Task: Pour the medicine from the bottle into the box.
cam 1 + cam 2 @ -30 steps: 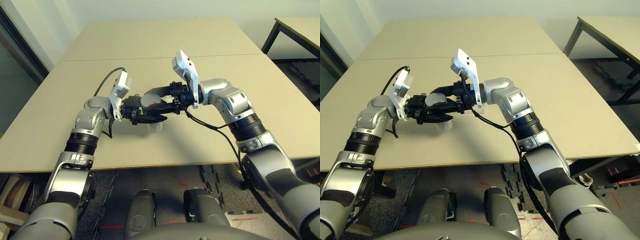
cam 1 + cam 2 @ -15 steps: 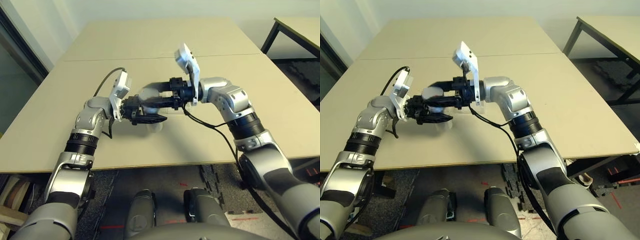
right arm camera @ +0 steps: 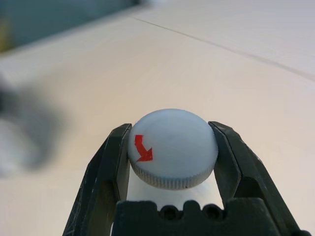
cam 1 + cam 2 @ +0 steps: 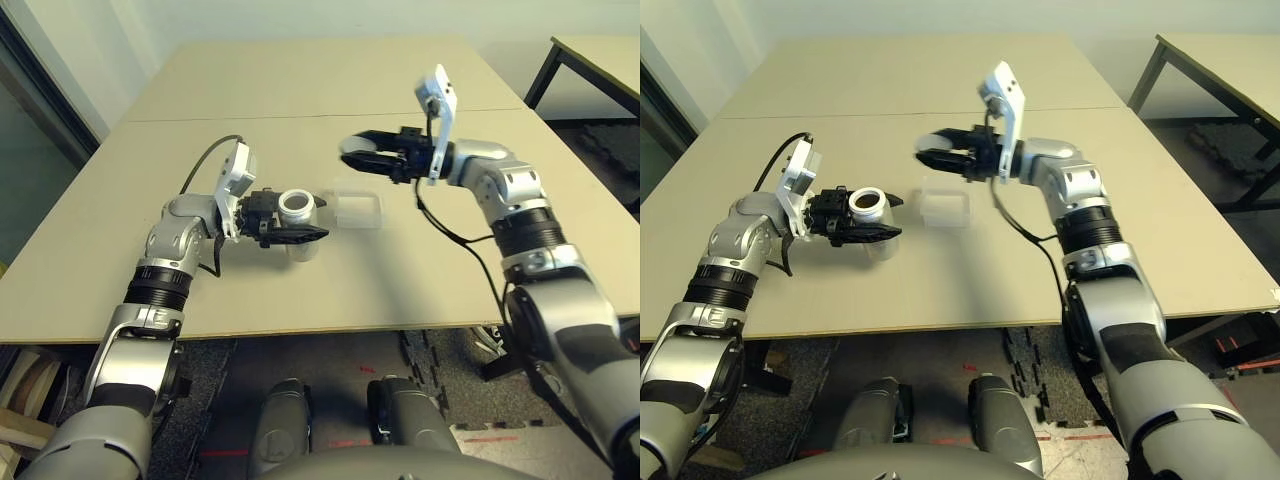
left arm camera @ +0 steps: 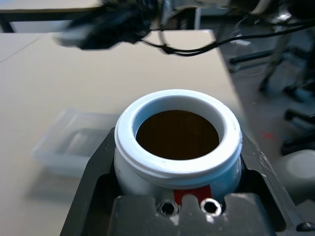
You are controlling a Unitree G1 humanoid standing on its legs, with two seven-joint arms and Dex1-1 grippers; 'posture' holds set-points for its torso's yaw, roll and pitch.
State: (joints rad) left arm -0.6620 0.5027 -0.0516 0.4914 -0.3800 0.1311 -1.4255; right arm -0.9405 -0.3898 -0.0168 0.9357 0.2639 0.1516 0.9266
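My left gripper (image 4: 301,218) is shut on the bottle (image 4: 297,205), which it holds upright just above the table with its white mouth (image 5: 178,132) uncapped. The inside looks dark brown, and I cannot make out the medicine in it. A red mark shows high on the bottle, just below the rim. The clear box (image 4: 358,209) lies on the table just right of the bottle, apart from it. My right gripper (image 4: 353,152) hovers above and behind the box, shut on a round grey cap (image 3: 172,147) with a red arrow.
The tan table (image 4: 300,90) stretches far behind both arms, with a seam across it. A second table (image 4: 590,60) stands at the far right. The front edge runs close below my left arm. Black cables hang from both wrists.
My right gripper has pulled away from the bottle, up and to the right, taking the grey cap with it. The bottle's mouth now stands uncovered in my left gripper, and the box has come into sight.
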